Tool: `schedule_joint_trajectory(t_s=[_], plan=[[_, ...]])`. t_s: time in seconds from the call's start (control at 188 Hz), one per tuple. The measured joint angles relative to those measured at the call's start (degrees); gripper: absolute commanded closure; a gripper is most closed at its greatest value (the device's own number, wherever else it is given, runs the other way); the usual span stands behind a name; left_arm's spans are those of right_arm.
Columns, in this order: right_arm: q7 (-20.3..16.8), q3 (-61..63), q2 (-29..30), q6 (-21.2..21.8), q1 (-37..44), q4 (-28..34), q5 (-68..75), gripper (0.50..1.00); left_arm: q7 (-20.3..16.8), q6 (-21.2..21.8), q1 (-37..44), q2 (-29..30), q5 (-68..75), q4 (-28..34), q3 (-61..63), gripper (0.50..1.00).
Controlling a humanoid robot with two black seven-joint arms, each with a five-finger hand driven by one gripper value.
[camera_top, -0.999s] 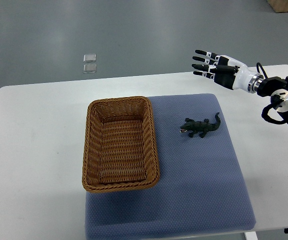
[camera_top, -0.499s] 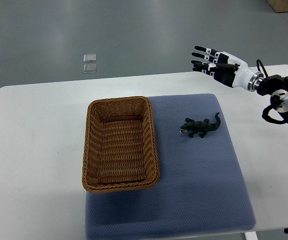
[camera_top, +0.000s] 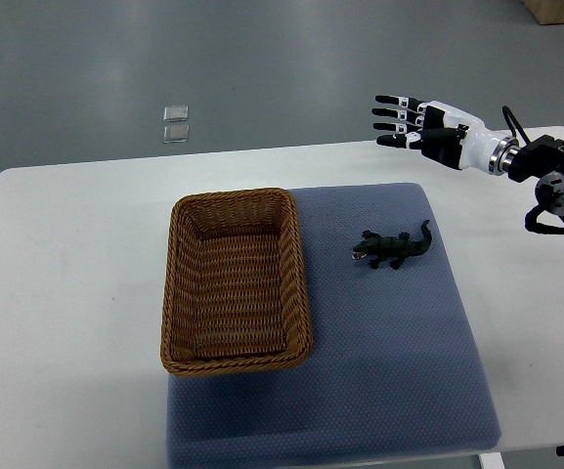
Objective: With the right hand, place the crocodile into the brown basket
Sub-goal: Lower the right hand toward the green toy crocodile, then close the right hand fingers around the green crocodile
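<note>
A small dark green toy crocodile point(camera_top: 393, 248) lies on the blue mat point(camera_top: 389, 362), head toward the basket, tail pointing up and right. The brown wicker basket point(camera_top: 177, 293) stands empty on the mat's left edge, just left of the crocodile. My right hand point(camera_top: 411, 121) hovers open with its fingers stretched out leftward, above the table's far edge, well beyond and slightly right of the crocodile. It holds nothing. Its arm enters from the right edge.
The white table point(camera_top: 66, 293) carries the mat and basket. Two small clear squares point(camera_top: 175, 124) lie on the grey floor beyond the table. A wooden box corner point(camera_top: 560, 10) shows at the top right.
The right hand has shifted only slightly, staying near the table's far edge, its fingers still spread. Crocodile and basket have not moved.
</note>
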Motion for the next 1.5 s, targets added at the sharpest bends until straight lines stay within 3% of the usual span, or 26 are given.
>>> schedule_joint_trajectory(t_s=[0.467,0.696,1.131,1.301,1.498], plan=[[13.5,-0.15,-0.9,-1.08,3.64,1.77,-31.94,0.572,0.0,0.0,0.01,0.0,0.0,0.0,0.0,0.5],[20.14,-1.02,-2.19,-7.78,3.67,7.37,-51.04,0.572,0.0,0.0,0.0,0.0,0.0,0.0,0.0,0.5],[20.99,-23.06,-4.67,-24.56,8.5,14.09,-62.12,0.572,0.0,0.0,0.0,0.0,0.0,0.0,0.0,0.5],[20.99,-29.56,-4.42,-26.07,11.06,14.21,-62.14,0.572,0.0,0.0,0.0,0.0,0.0,0.0,0.0,0.5],[20.99,-31.12,-4.65,-25.0,14.33,15.69,-61.62,0.572,0.0,0.0,0.0,0.0,0.0,0.0,0.0,0.5]])
